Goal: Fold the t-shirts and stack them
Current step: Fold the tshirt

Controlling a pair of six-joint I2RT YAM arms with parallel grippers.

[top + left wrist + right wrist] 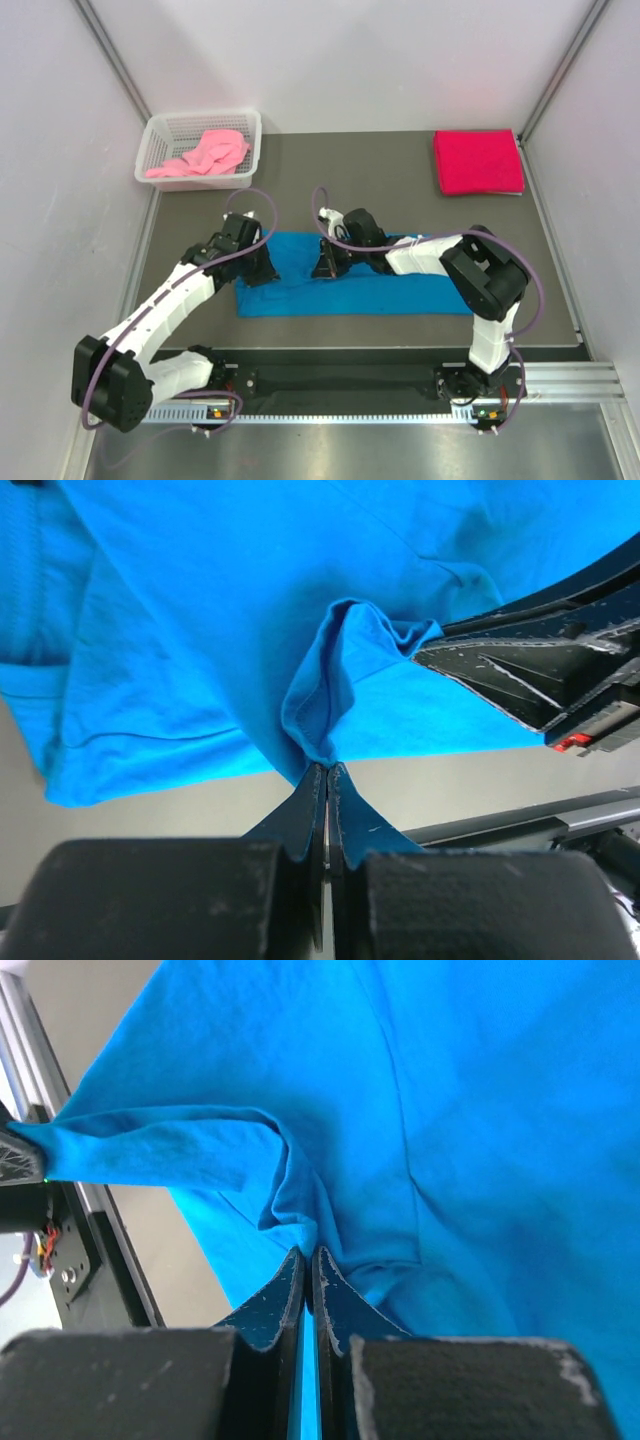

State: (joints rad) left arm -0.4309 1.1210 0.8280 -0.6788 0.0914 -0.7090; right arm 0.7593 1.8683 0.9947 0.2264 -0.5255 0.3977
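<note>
The bright blue t-shirt (350, 285) lies as a long folded strip across the middle of the table. My left gripper (262, 268) is shut on a pinch of its left end, seen in the left wrist view (328, 768) with the blue cloth (200, 630) bunched at the tips. My right gripper (326, 266) is shut on the shirt near its middle, seen in the right wrist view (306, 1252) with blue cloth (480, 1140) around it. The crimson red t-shirt (478, 162) lies folded at the back right. The light pink t-shirt (205, 155) lies crumpled in the basket.
A white mesh basket (160, 130) stands at the back left. White walls close in both sides and the back. A metal rail (400, 410) runs along the near edge by the arm bases.
</note>
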